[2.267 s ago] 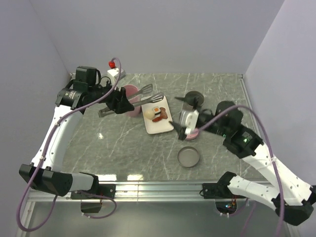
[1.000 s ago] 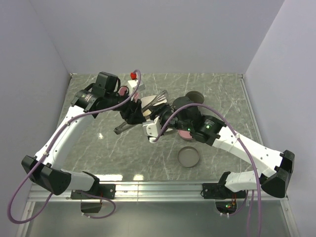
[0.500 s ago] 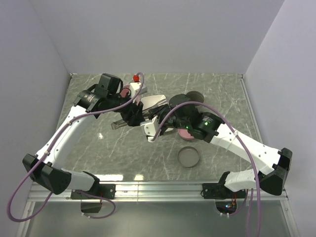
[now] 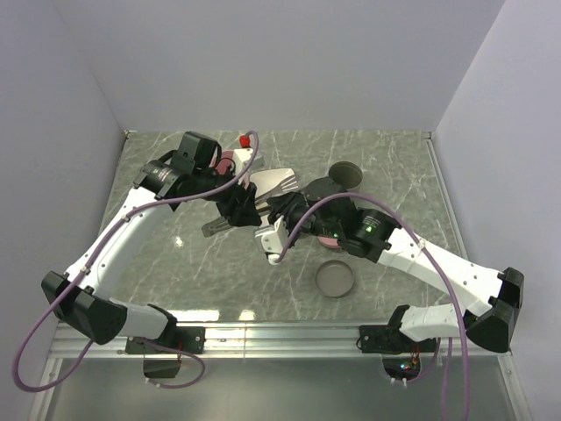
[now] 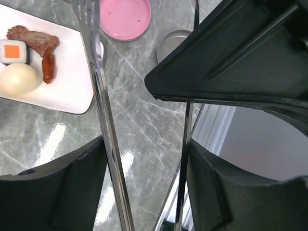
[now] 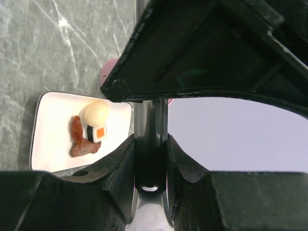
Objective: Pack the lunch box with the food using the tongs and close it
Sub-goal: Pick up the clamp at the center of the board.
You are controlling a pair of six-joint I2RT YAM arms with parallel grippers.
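The tongs (image 5: 103,134) are open and held by both grippers.
Your left gripper (image 4: 237,205) grasps the two spread arms; your right gripper (image 6: 150,166) clamps one arm, toward its head end. The food (image 5: 18,78), four pieces, lies on the white plate (image 5: 70,82).

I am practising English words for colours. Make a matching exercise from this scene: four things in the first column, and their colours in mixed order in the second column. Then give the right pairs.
Things:
1. plate
2. rice roll, its centre
3. tongs
4. round dish beyond the plate

Colours:
a. pink
b. white
c. silver-grey
d. orange

Right pairs: 1-b, 2-d, 3-c, 4-a.
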